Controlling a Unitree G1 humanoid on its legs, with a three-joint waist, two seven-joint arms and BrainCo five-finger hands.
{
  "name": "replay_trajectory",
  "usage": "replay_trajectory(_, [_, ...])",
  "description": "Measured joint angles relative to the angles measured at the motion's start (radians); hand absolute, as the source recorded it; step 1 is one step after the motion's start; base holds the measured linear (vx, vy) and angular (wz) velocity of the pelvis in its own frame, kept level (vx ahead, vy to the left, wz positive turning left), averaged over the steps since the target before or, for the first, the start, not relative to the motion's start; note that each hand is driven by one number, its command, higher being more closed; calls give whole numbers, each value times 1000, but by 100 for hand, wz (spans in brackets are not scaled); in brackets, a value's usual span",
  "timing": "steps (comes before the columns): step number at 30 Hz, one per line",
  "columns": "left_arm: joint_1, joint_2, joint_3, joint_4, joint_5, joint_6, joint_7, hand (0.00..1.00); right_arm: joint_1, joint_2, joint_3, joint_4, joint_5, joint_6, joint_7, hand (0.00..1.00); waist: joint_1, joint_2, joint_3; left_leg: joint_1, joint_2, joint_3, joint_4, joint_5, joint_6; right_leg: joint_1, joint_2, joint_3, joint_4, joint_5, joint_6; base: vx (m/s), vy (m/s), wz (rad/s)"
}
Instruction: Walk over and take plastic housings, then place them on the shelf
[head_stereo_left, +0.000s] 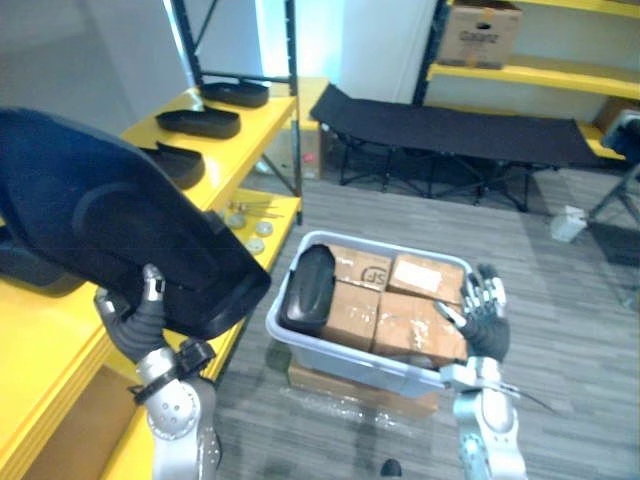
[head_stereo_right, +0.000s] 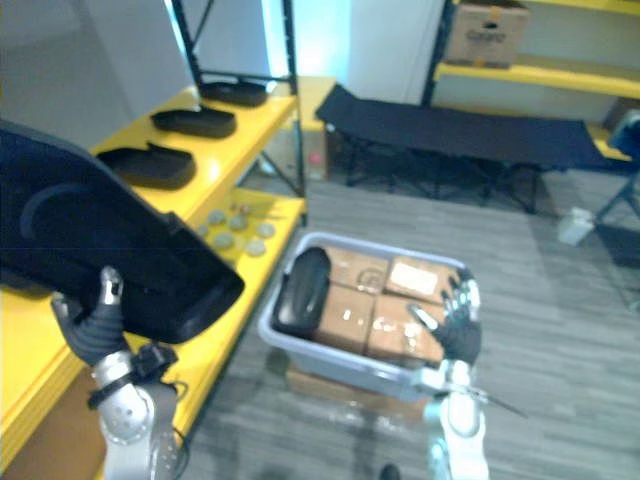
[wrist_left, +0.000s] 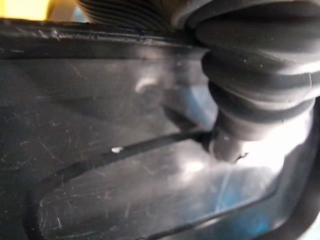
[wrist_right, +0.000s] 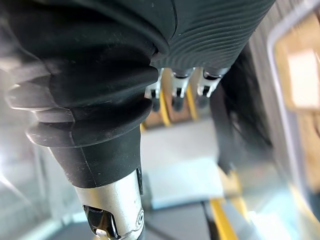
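Housing (head_stereo_left: 110, 220) hangs tilted over the near end of the shelf (head_stereo_left: 45, 320), my left hand (head_stereo_left: 138, 318) pinching its lower rim so I can lay it in line with the housings (head_stereo_left: 198, 122) further along. My right hand (head_stereo_left: 483, 318) hovers open-fingered and empty by the bin (head_stereo_left: 330, 352), where another housing (head_stereo_left: 308, 288) waits beside boxes (head_stereo_left: 415, 300).

The held housing (head_stereo_left: 120, 220) is glossy black. The shelf (head_stereo_left: 40, 340) is bright yellow, and the shelf housings (head_stereo_left: 200, 122) are black. The bin (head_stereo_left: 330, 352) is pale grey. Its boxes (head_stereo_left: 415, 320) are brown, one with a pale label, and the bin housing (head_stereo_left: 308, 288) is black. The floor (head_stereo_left: 580, 330) is grey with plank streaks. The cot (head_stereo_left: 450, 130) is black. The left hand (head_stereo_left: 140, 315) and right hand (head_stereo_left: 487, 322) are dark grey with silver tips and dark ribbed covers.
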Motion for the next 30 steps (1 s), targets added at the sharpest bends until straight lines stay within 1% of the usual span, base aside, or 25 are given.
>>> replay_trajectory(1, [8, -2, 12, -12, 8, 1, 8, 100, -9, 0, 14, 8, 0, 1, 0, 0, 7, 1, 0, -2, -2, -9, -1, 1, 0, 3, -2, -9, 0, -1, 1, 26, 11, 52])
replay_trajectory(3, [40, -19, 74, -52, 24, 6, 22, 100, -49, 3, 65, 30, 0, 2, 1, 0, 38, 6, 3, -15, -13, -55, 2, 5, 5, 28, -12, -71, 0, -1, 2, 26, 22, 57])
replay_trajectory(4, [51, -23, 90, -63, 24, 6, 23, 100, -60, 4, 74, 35, 0, 2, 2, 0, 44, 6, 3, -17, -16, -67, 1, 7, 6, 34, -13, -86, 0, -1, 2, 11, 19, 52])
replay_trajectory(5, [67, -30, 117, -77, 25, 6, 26, 100, -77, 6, 88, 43, 0, 2, 2, 0, 59, 4, 4, -18, -19, -82, 1, 8, 7, 42, -15, -108, 0, -1, 2, 0, 22, 47])
replay_trajectory(6, [96, -39, 158, -96, 25, 6, 29, 100, -103, 8, 112, 56, -2, 7, 3, 0, 79, 0, 6, -18, -23, -101, 1, 8, 8, 58, -18, -134, 0, -3, 4, -3, 23, 45])
replay_trajectory(8, [119, -39, 200, -106, 25, 6, 29, 100, -119, 10, 135, 56, -3, 20, 7, 0, 99, -5, 5, -24, -30, -127, 0, 8, 8, 72, -22, -160, 0, -10, 9, -6, 22, 45])
replay_trajectory(9, [134, -41, 234, -116, 23, 4, 29, 100, -134, 10, 154, 56, -5, 27, 16, 0, 121, -15, 2, -35, -36, -143, 1, 9, 10, 73, -27, -169, 0, -20, 20, -5, 15, 45])
replay_trajectory(10, [137, -44, 253, -119, 22, 3, 29, 100, -144, 9, 157, 56, -5, 29, 24, 0, 131, -17, 8, -35, -37, -153, 1, 10, 10, 83, -27, -184, 0, -22, 20, -4, 11, 37])
replay_trajectory(14, [148, -44, 299, -123, 22, -10, 28, 100, -152, -2, 162, 56, -2, 50, 39, 0, 142, -23, 9, -39, -42, -186, 1, 10, 10, 102, -26, -215, 1, -38, 24, -1, 3, 25])
replay_trajectory(17, [147, -44, 303, -128, 23, -11, 26, 100, -166, -24, 159, 56, 1, 64, 54, 0, 148, -25, 13, -51, -42, -200, 7, 11, 8, 100, -25, -227, 8, -45, 23, 7, 9, 14])
replay_trajectory(19, [148, -44, 304, -128, 23, -10, 26, 100, -166, -30, 158, 56, 1, 66, 69, 0, 149, -25, 15, -50, -39, -200, 17, 10, 7, 100, -26, -227, 21, -54, 21, 6, 7, 4])
replay_trajectory(22, [160, -47, 310, -128, 22, -9, 30, 100, -177, -36, 159, 56, 11, 71, 110, 0, 152, -24, 21, -32, -32, -191, 20, 7, 3, 102, -26, -216, 46, -74, 18, 7, 11, -4])
replay_trajectory(23, [166, -53, 311, -128, 22, -7, 30, 100, -181, -36, 158, 53, 29, 81, 129, 0, 151, -22, 28, -35, -30, -177, 26, 5, 4, 106, -26, -218, 53, -80, 18, -32, 13, 14])
replay_trajectory(24, [166, -62, 307, -128, 22, -6, 28, 100, -179, -38, 149, 51, 39, 89, 142, 0, 144, -23, 45, -43, -30, -145, 42, 3, 8, 126, -29, -243, 53, -89, 14, -63, 13, 36])
replay_trajectory(25, [162, -66, 304, -128, 21, -6, 26, 100, -175, -39, 143, 51, 39, 93, 145, 0, 138, -25, 52, -58, -28, -114, 59, 1, 18, 137, -32, -263, 53, -93, 19, -80, 7, 80])
replay_trajectory(26, [155, -70, 299, -128, 16, -8, 23, 100, -163, -44, 137, 50, 39, 98, 153, 0, 126, -27, 59, -85, -1, -25, 88, -4, 45, 154, -35, -307, 57, -103, 25, -72, 1, 103])
replay_trajectory(27, [159, -73, 290, -126, 9, -9, 20, 100, -146, -57, 133, 39, 35, 99, 155, 0, 121, -23, 67, -95, 25, 44, 98, 12, 35, 169, -42, -345, 68, -107, 29, -46, 15, 98])
replay_trajectory(28, [161, -73, 280, -126, 9, -9, 20, 100, -134, -63, 130, 32, 31, 99, 154, 0, 122, -23, 71, -97, 22, 39, 96, 24, 16, 171, -47, -355, 75, -107, 28, 4, 73, 63])
replay_trajectory(30, [167, -73, 264, -128, 10, -11, 21, 100, -126, -58, 127, 26, -3, 99, 161, 0, 141, -32, 78, -102, 0, 31, 78, 39, 19, 167, -66, -361, 81, -107, 28, 36, 132, 30])
